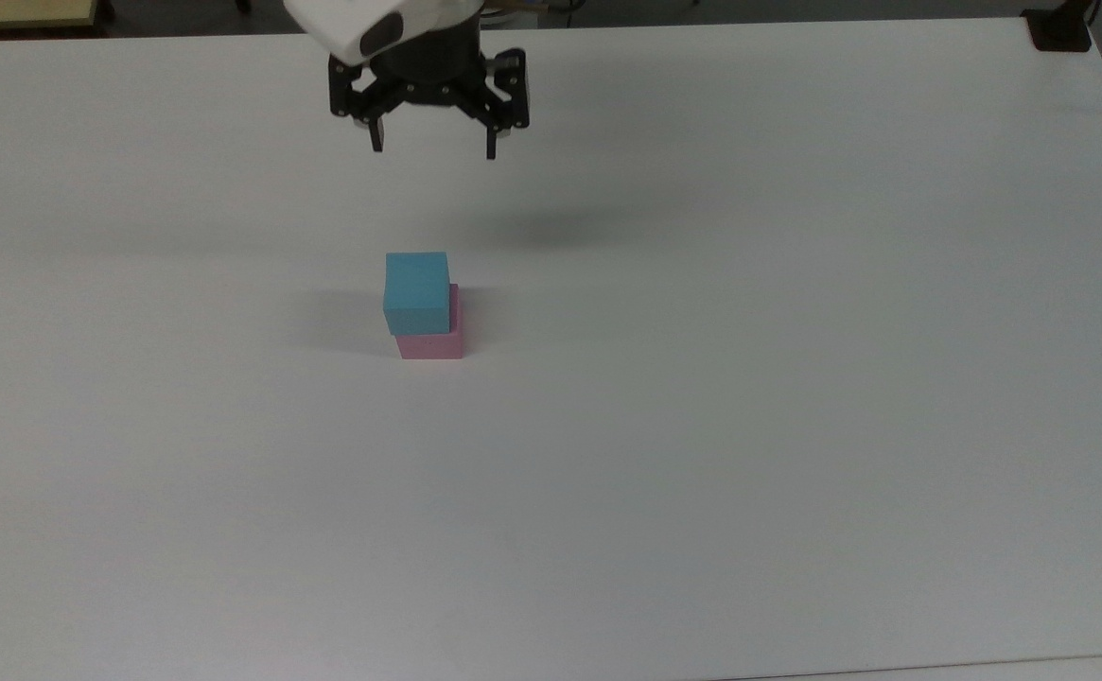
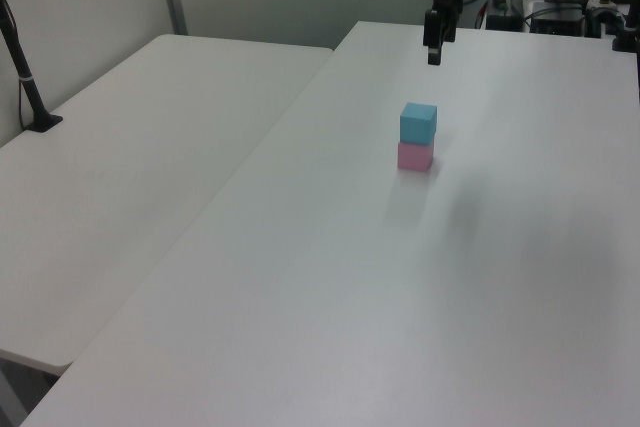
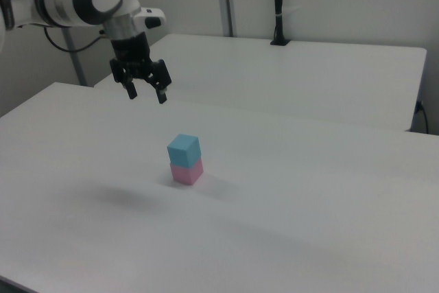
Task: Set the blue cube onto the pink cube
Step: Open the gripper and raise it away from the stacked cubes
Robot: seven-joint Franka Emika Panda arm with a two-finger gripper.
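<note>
My gripper (image 1: 432,149) hangs in the air near the top of the top view, a bit left of centre, and my two fingers (image 1: 376,134) are spread wide apart with nothing between them. I touch nothing: no cube, no table. In the right view my gripper (image 3: 147,95) sits in the upper left of the frame, fingers splayed and pointing down, clear of the white table (image 3: 322,224). In the left view my gripper (image 2: 434,53) is at the top of the frame, right of centre, seen edge-on.

Down below, the blue cube (image 1: 416,292) rests on top of the pink cube (image 1: 431,346), the two touching, the stack standing left of centre in the top view. The blue one does not sit square on the pink: in the top view a strip of pink peeks out along the blue cube's right edge and at the bottom. In the right view the blue cube (image 3: 184,150) sits just above the pink cube (image 3: 186,172) near the middle of the frame, lower and to the right of my fingers and well apart from them. In the left view the blue cube (image 2: 418,123) and pink cube (image 2: 415,157) stand almost directly below my fingertips, with open air between
</note>
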